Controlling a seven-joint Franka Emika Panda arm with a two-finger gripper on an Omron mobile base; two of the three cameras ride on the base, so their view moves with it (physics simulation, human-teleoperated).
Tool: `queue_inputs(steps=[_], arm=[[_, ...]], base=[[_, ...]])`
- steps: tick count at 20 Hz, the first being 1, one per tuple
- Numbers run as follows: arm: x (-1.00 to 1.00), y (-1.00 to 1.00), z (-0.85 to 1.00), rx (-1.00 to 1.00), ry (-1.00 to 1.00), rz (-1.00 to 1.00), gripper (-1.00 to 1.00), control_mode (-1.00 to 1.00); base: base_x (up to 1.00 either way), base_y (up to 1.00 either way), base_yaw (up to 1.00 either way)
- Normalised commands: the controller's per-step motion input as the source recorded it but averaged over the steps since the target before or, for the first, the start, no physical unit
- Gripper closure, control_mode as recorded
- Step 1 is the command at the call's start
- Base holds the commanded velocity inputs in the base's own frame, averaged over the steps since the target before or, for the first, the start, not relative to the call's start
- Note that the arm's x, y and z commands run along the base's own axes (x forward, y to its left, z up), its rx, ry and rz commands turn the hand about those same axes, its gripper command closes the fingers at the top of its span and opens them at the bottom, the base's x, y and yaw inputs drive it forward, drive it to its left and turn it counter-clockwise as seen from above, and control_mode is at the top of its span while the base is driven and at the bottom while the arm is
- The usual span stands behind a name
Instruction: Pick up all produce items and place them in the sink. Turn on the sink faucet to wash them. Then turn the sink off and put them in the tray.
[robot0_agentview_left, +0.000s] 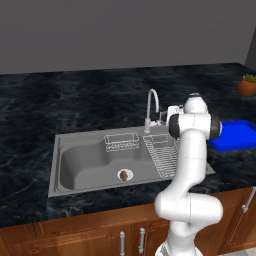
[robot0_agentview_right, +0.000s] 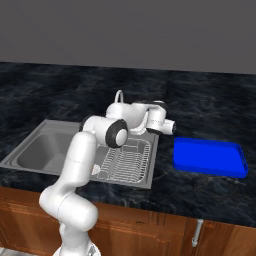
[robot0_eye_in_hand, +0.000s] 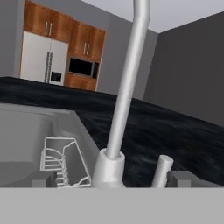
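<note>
A small brown roundish produce item (robot0_agentview_left: 124, 174) lies on the drain at the bottom of the grey steel sink (robot0_agentview_left: 75, 165). The silver gooseneck sink faucet (robot0_agentview_left: 152, 106) stands behind the basin. My gripper (robot0_agentview_left: 164, 116) hovers just right of the faucet's base, open and holding nothing. In the hand view the faucet's stem (robot0_eye_in_hand: 124, 92) rises close in front of the gripper (robot0_eye_in_hand: 113, 179), and its small side lever (robot0_eye_in_hand: 162, 170) stands to the right of the base. The bright-blue tray (robot0_agentview_left: 235, 135) lies on the counter right of the sink, also as the tray (robot0_agentview_right: 210, 156).
A wire basket (robot0_agentview_left: 121, 142) hangs at the sink's back wall and a wire rack (robot0_agentview_left: 162, 156) fills its right part. A potted plant (robot0_agentview_left: 247, 86) stands at the far right of the dark marble counter (robot0_agentview_left: 30, 115). Wooden cabinets run below.
</note>
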Motion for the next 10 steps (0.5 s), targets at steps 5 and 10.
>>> queue_inputs(steps=[5,10], arm=[[0.21,0.0,-0.13,0.0,0.0,0.0,-1.0,-1.0],[0.11,-0.01,-0.09,0.0,0.0,0.0,-1.0,-1.0]], base=[[0.0,0.0,0.0],[0.0,0.0,0.0]])
